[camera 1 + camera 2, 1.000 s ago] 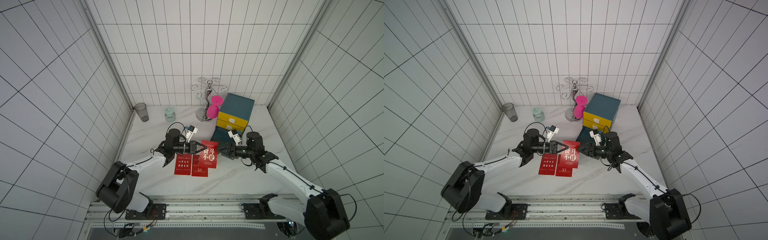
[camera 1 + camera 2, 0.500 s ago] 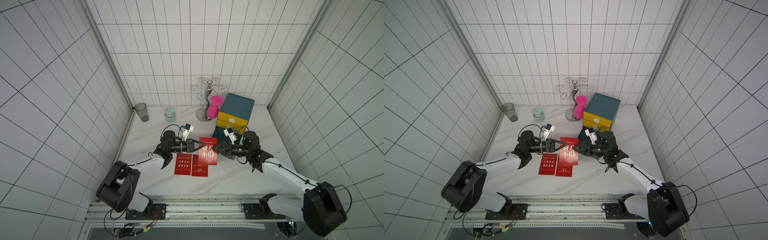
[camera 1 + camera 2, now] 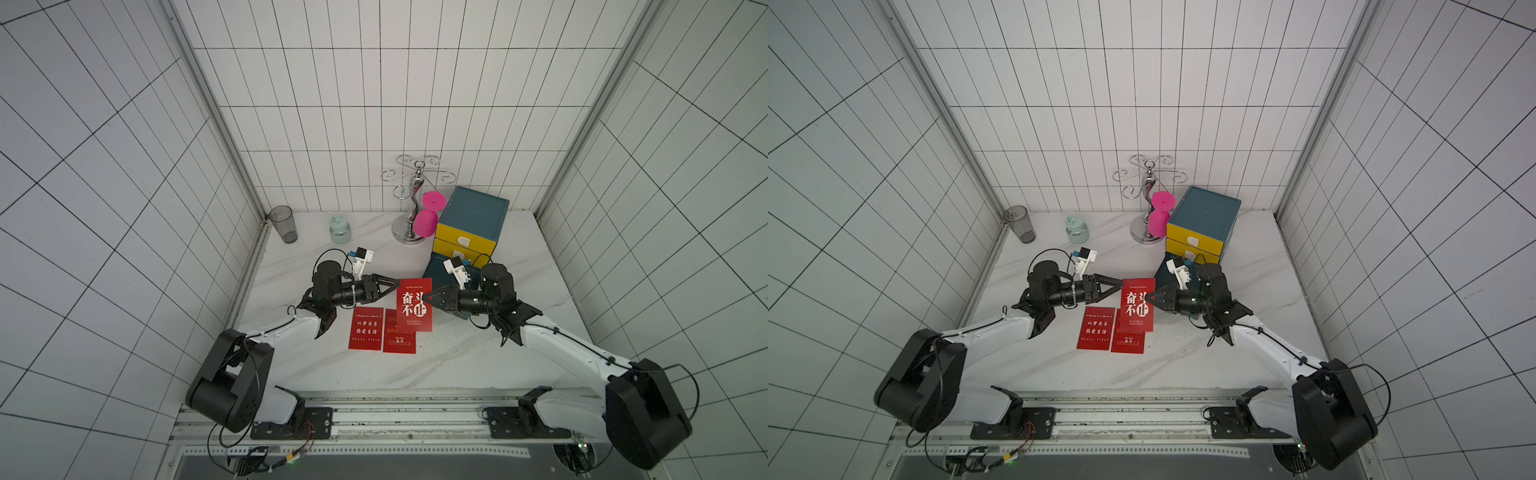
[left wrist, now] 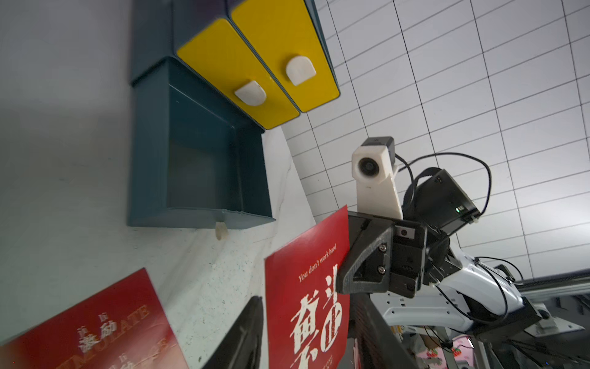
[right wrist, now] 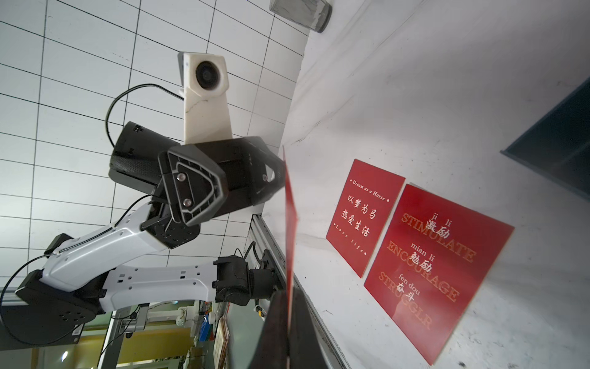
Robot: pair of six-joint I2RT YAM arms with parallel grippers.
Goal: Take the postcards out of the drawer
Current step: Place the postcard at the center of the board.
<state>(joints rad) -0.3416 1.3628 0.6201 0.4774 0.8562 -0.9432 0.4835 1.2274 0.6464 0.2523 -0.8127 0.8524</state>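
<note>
In a top view our right fingers [image 3: 427,296] pinch the third postcard [image 3: 414,309] face-up over two postcards [image 3: 365,328] flat on the bench [image 3: 457,357] — we should keep that pinch firm. Left wrist: left fingers [image 4: 245,332] parted around it, drawer [image 4: 150,153] empty. Right wrist: card edge-on — a second ago the left held it, the right stood open

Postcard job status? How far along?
Done: the drawer stands open and looks empty; the Dream as a Horse postcard and the STIMULATE postcard lie flat on the table. In hand: the third postcard is off the table, pinched by the right tool, with the left tool open around its opposite edge. Left: likely setting it down.
</note>
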